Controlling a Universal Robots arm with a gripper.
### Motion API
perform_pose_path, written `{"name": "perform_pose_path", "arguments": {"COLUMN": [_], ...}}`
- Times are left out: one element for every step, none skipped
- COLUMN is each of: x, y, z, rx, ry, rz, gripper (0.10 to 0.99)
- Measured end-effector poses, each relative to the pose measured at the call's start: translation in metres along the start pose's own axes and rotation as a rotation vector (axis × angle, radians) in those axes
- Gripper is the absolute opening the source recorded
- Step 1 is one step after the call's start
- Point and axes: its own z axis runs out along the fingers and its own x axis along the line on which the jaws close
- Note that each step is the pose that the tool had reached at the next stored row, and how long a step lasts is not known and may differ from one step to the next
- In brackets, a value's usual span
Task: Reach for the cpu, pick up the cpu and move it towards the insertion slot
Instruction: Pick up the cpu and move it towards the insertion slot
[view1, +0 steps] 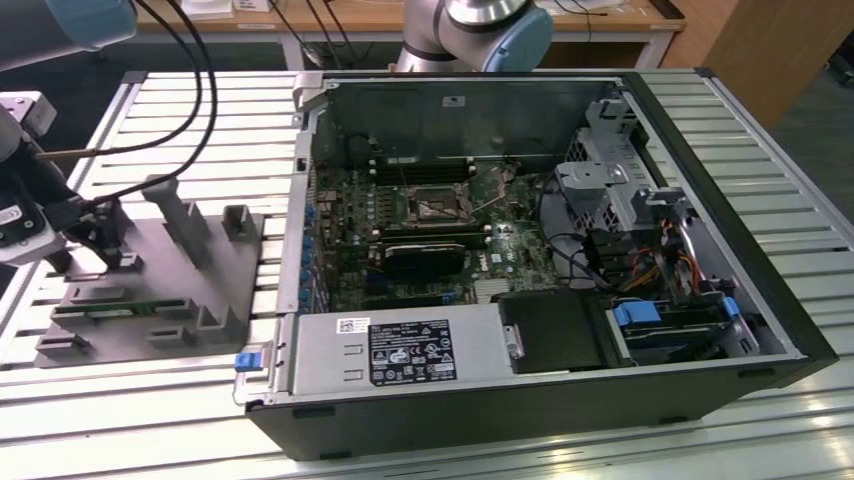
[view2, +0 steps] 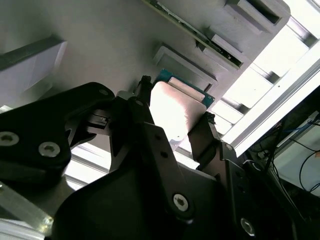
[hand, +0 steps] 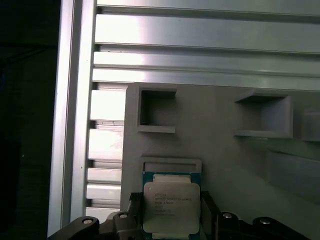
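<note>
1. The gripper (view2: 176, 100) hangs low over the grey fixture (view1: 147, 300) at nine o'clock in the exterior view. The fixture lies on the slatted table (view1: 200, 110) beside the open case (view1: 534, 410).
2. In both wrist views the cpu (hand: 171, 207) lies flat between the two black fingers (view2: 202, 137), silver top up, with a green rim showing along one edge.
3. The fingers are drawn in to the chip's width and appear to press on two opposite edges, so the tool looks closed on the cpu and on nothing else.
4. The cpu sits at its shallow square nest (hand: 171, 165) in the fixture. Whether it has left the seat cannot be told.
5. The step in hand reads as the pick-up. The reach looks done, and the carry is not begun, since chip and gripper are both at the fixture.
6. The slot (view1: 434, 207) sits well apart, inside the case on the green board (view1: 347, 230), toward three o'clock from the gripper in the exterior view. Its thin lever (view1: 497, 200) is just beside it.
7. The next move, as judged here, calls for a straight rise clear of the nest and the fixture's upright posts (view1: 174, 215). It then calls for a level passage over the case wall (view1: 296, 230).
8. A hold on such thin edges leaves little margin, so the chip needs to stay flat and any tilt or slip is the hazard.
</note>
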Motion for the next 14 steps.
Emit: {"name": "perform_pose_path", "arguments": {"x": [0.0, 0.0, 0.0, 0.0, 0.0, 0.0, 0.0, 0.0, 0.0, 0.0, 0.0, 0.0, 0.0, 0.0], "y": [0.0, 0.0001, 0.0001, 0.0002, 0.0002, 0.0003, 0.0003, 0.0004, 0.0005, 0.0005, 0.0006, 0.0007, 0.0007, 0.0008], "z": [-0.001, -0.0022, -0.0035, -0.0048, -0.0062, -0.0076, -0.009, -0.0107, -0.0123, -0.0139, -0.0157, -0.0174, -0.0192, -0.0211], "rx": [0.0, 0.0, 0.0, 0.0, 0.0, 0.0, 0.0, 0.0, 0.0, 0.0, 0.0, 0.0, 0.0, 0.0], "ry": [0.0, 0.0, 0.0, 0.0, -0.0001, 0.0, -0.0001, 0.0, -0.0001, -0.0001, -0.0001, -0.0002, -0.0001, -0.0002], "rz": [0.0, 0.0, 0.0, 0.0, 0.0, 0.0, 0.0, 0.0, 0.0, 0.0, 0.0, 0.0, 0.0, 0.0], "gripper": [0.545, 0.545, 0.545, 0.545, 0.545, 0.545, 0.545, 0.545, 0.545, 0.545, 0.545, 0.545, 0.545, 0.545]}}
